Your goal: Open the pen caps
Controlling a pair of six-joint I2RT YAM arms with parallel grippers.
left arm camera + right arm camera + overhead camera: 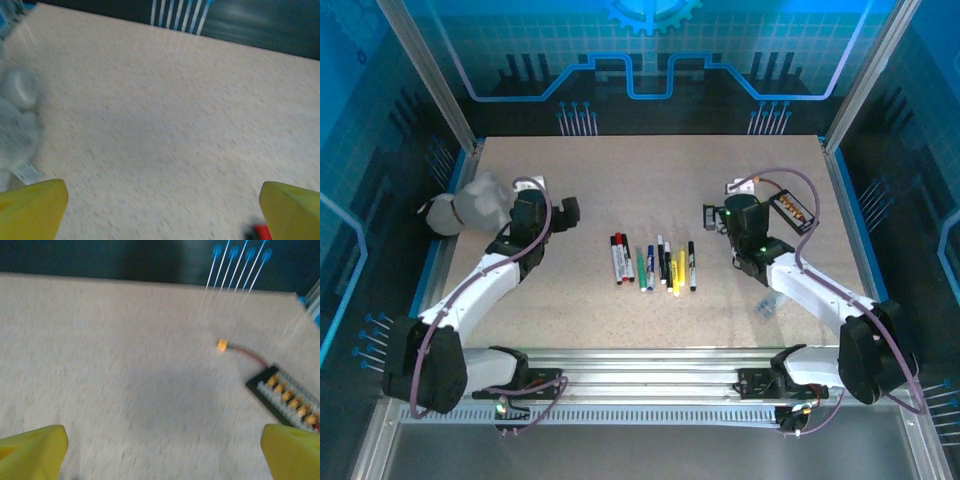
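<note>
the pen caps (618, 240) are seen in the top view still fitted on a row of thin marker pens (667, 268), laid side by side near the middle of the table (620, 170), between the two arms. red, green, blue, white, black and yellow are made out among them, though the caps are too small to be told apart one by one.

the left gripper (565, 210) is held high over the table to the left of the row, apart from it. in the left wrist view its yellow fingers (32, 207) are seen at the lower corners, spread wide, with nothing between them (160, 210). a blurred red and black spot (259, 232) is caught beside the right-hand finger; it is possibly the end of a pen.

the right gripper (710, 215) is held to the right of the row, also apart from it. its fingers (32, 452) are likewise spread wide over bare table (162, 450).

a grey soft lump (470, 205) is seen at the left edge of the table. a black device with orange sockets (287, 395) lies at the right, its wire ending in a small orange plug (222, 345).
</note>
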